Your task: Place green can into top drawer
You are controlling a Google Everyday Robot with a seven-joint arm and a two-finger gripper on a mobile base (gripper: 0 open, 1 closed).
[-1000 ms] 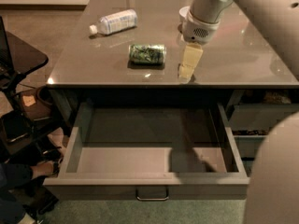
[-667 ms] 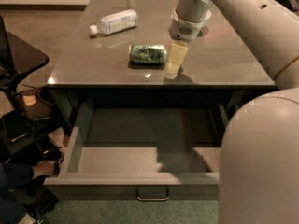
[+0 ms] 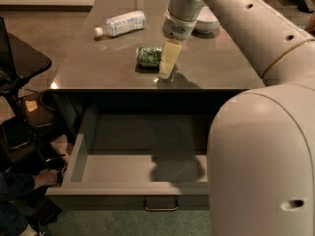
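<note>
The green can (image 3: 149, 56) lies on its side on the grey counter (image 3: 98, 68), near the middle. My gripper (image 3: 167, 63) hangs just right of the can, its pale fingers (image 3: 169, 58) pointing down and right beside the can's right end. The top drawer (image 3: 118, 168) is pulled open below the counter's front edge, its inside bare, its metal bar handle (image 3: 160, 208) at the front centre. My arm's large pale body covers the drawer's right part.
A clear plastic bottle (image 3: 121, 23) with a white cap lies on the counter at the back left. A white bowl (image 3: 206, 22) sits behind my wrist. A black side table (image 3: 19, 58) and clutter stand left of the drawer. A person's foot (image 3: 47, 178) is by the drawer's left corner.
My gripper has moved left across the counter, from well right of the green can to right beside it. The arm's body has swung in over the drawer's right side.
</note>
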